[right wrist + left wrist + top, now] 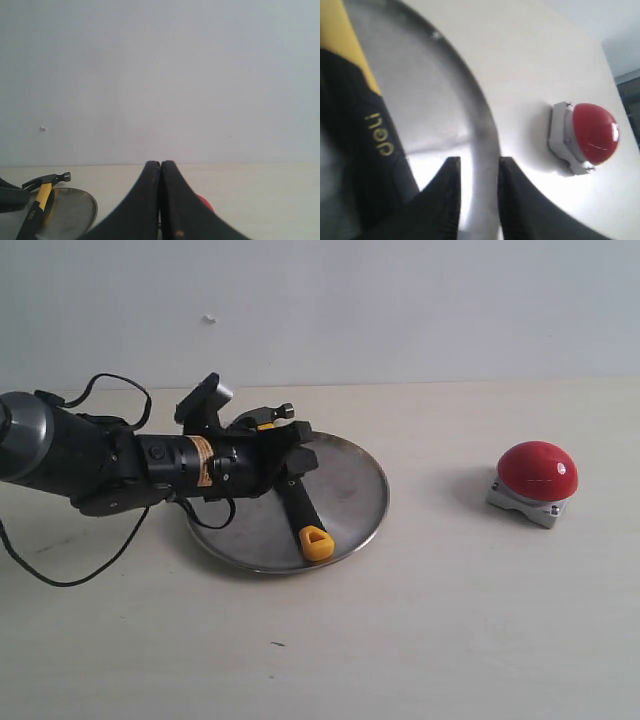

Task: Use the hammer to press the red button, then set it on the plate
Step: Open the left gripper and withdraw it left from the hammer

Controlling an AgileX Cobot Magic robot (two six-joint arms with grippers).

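Small claw hammer, dark metal head and yellow-and-black handle, lies in the round scuffed silver plate.
My left hand hovers beside its handle, slightly apart and empty; my right hand is pressed together. The glossy red dome button sits well apart.

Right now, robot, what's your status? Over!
Left gripper open, empty, over plate. Right gripper shut, empty. Hammer lying on plate, not gripped. Red button off alone, nothing in the way.
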